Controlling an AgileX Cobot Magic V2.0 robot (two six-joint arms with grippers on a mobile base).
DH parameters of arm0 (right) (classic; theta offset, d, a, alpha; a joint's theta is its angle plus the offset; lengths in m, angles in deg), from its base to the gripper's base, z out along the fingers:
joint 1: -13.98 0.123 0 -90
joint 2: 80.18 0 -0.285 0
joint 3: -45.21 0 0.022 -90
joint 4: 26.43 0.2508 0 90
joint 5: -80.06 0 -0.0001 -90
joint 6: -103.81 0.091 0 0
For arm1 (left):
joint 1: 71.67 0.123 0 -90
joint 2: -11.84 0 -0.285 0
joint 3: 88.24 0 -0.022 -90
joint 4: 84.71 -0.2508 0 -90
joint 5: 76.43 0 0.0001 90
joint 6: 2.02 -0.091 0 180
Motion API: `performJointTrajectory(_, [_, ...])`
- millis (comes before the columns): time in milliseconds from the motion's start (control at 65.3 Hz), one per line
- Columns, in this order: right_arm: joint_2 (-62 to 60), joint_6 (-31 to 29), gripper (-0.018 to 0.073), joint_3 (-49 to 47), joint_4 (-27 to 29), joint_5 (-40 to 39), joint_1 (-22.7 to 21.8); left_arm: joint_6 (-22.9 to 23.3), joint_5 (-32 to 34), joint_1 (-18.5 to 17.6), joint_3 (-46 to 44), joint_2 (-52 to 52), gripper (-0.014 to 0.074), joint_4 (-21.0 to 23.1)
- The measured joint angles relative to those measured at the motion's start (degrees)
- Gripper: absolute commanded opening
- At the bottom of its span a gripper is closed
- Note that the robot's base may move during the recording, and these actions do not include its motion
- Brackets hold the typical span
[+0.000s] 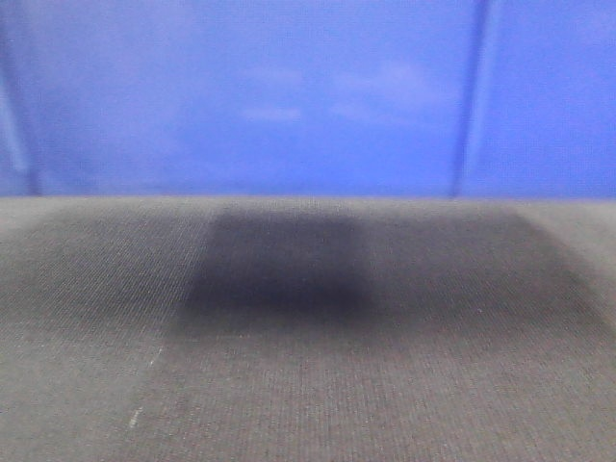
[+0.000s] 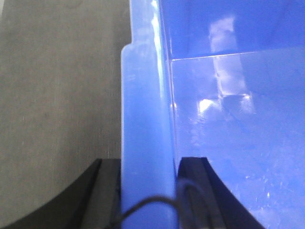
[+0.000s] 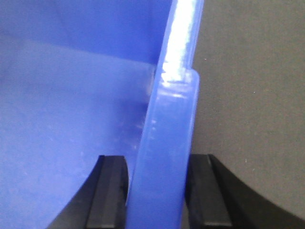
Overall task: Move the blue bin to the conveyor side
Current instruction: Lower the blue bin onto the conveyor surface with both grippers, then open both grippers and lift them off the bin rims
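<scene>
Nearest in the left wrist view, the left tool [image 2: 147, 191] is clamped on the thick top rim of the blue bin [image 2: 145, 119], one black finger [image 2: 102, 191] outside the wall and the other inside against the glossy interior. A thin dark cable loops across the rim just at the fingers. The rim runs straight away from the tool toward the far edge of the view, where it steps narrower; the bin's inner floor and walls lie to its right, with pale glare spots on them.

In the right wrist view, the right tool [image 3: 157, 191] likewise pinches the bin's rim [image 3: 167, 143], with a black finger [image 3: 107, 191] inside the bin and its mate outside. Here too the rim leads away from the tool, leaning slightly right, and the bin's interior lies to its left.

Outside each rim lies the conveyor [image 2: 57, 95], a grey-black woven belt, and the bin is over it between the two tools. Whether the bin's base touches the belt I cannot tell.

From the front-facing view, the belt [image 1: 308, 385] fills the near half with a darker shadow patch at its middle, and beyond it the bin's side wall [image 1: 289, 96] spans the whole width, broadside on, with thin vertical ribs at the left edge and toward the right. No writing or label can be read anywhere.
</scene>
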Motion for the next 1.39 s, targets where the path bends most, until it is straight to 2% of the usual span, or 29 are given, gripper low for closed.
performJointTrajectory(168, [5.9, -0.3, -0.0079, 0.0, -0.8, -3.3, -0.2, 0.0, 2.9, 0.4, 0.0, 5.1, -0.0016, -1.0])
performJointTrajectory(398, [12.7, -0.7, -0.0079, 0.1, -1.1, -6.2, -0.3, 0.2, 3.3, 0.6, 0.0, 10.9, -0.0015, -1.9])
performJointTrajectory(490, [14.0, -0.7, -0.0067, 0.1, -1.1, -6.4, -0.4, 0.3, 3.4, 0.6, 0.0, 12.3, 0.0038, -2.2])
performJointTrajectory(536, [14.5, -0.7, -0.0004, 0.1, -1.1, -6.4, -0.5, 0.3, 3.5, 0.6, 0.0, 12.9, 0.0125, -2.2])
performJointTrajectory(597, [14.6, -0.7, 0.0138, 0.1, -1.3, -6.8, -0.5, 0.4, 3.7, 0.6, 0.0, 13.3, 0.0257, -2.2])
performJointTrajectory(689, [14.6, -0.8, 0.0427, 0.1, -0.4, -7.9, -0.5, 0.2, 4.6, 0.6, 0.0, 13.3, 0.0465, -1.7])
performJointTrajectory(750, [14.5, -1.1, 0.0579, 0.0, 1.5, -9.8, 0.1, 0.0, 6.6, 0.3, -0.2, 13.3, 0.0585, -0.3])
performJointTrajectory(781, [14.4, -1.1, 0.0568, -0.1, 2.0, -10.6, 0.3, -0.1, 7.6, 0.1, -0.4, 13.1, 0.0619, 0.1])
performJointTrajectory(1010, [12.4, -1.3, 0.0568, -0.5, 2.2, -11.7, 0.5, -0.4, 7.8, -0.3, -0.5, 11.4, 0.0599, 1.5])
performJointTrajectory(1163, [6.5, -1.3, 0.0553, -0.5, 2.2, -11.6, 0.5, -0.4, 6.7, -0.3, -0.5, 4.7, 0.0599, 1.5])
performJointTrajectory(1301, [-1.2, -1.3, 0.0361, -0.5, 2.1, -10.4, 0.5, -0.4, 6.7, -0.3, -0.5, -5.2, 0.0599, 1.3])
performJointTrajectory(1393, [-6.2, -1.3, 0.0132, -0.6, 2.0, -9.2, 0.5, -0.4, 7.5, -0.3, 0.3, -12.0, 0.0572, 0.5])
